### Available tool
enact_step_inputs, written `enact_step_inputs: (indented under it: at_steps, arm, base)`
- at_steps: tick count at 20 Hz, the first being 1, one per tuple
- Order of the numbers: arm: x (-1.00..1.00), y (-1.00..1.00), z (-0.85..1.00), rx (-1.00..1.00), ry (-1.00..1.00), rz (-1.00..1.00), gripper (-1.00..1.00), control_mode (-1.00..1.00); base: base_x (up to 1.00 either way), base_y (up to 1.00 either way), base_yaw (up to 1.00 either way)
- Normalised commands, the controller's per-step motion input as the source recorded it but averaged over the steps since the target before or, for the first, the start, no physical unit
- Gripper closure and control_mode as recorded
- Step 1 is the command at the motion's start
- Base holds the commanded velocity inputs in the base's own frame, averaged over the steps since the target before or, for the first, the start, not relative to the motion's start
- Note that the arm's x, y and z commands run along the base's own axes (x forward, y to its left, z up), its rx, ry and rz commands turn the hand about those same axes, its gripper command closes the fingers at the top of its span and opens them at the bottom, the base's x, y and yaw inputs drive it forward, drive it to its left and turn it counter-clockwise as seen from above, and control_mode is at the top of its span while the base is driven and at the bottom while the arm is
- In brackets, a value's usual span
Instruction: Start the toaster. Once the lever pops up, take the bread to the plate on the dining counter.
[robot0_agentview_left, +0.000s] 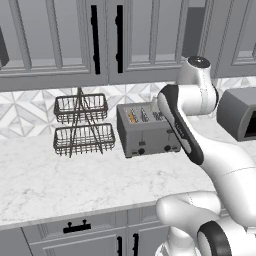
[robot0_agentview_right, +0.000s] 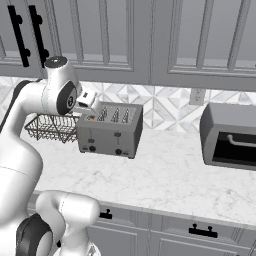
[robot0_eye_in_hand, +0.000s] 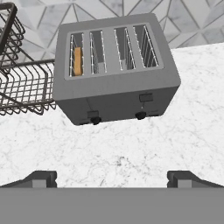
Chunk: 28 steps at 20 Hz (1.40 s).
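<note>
The pincer (robot0_eye_in_hand: 112, 177) gapes wide above the toaster (robot0_eye_in_hand: 116, 70), bread (robot0_eye_in_hand: 77, 61) in its leftmost slot.

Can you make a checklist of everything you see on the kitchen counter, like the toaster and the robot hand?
Surface: white grey-veined marble counter along the wall.
Toaster: grey four-slot toaster standing on the counter, two black knobs on its front.
Bread: tan slice sitting down in the slot nearest the basket.
Clutter: two-tier wire basket beside the toaster; dark grey oven box farther along on the other side.
Gripper: gripper open, above the counter in front of the toaster, touching nothing.
Cables: nothing seen.
Surroundings: grey cabinets above, patterned tile wall behind, wall outlet.
</note>
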Motion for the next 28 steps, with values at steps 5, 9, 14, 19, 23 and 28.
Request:
enact_step_inputs:
  at_steps: [5,9,14,19,23,28]
  arm:
    - [0.0,0.0,0.0,0.0,0.0,0.0,-1.0,-1.0]
    - [0.0,0.0,0.0,0.0,0.0,0.0,-1.0,-1.0]
    - [0.0,0.0,0.0,0.0,0.0,0.0,-1.0,-1.0]
    - [0.0,0.0,0.0,0.0,0.0,0.0,-1.0,-1.0]
    - [0.0,0.0,0.0,0.0,0.0,0.0,-1.0,-1.0]
    - [0.0,0.0,0.0,0.0,0.0,0.0,-1.0,-1.0]
  base:
    - [0.0,0.0,0.0]
    - [0.0,0.0,0.0]
    - [0.0,0.0,0.0]
    - [0.0,0.0,0.0]
    - [0.0,0.0,0.0]
    - [0.0,0.0,0.0]
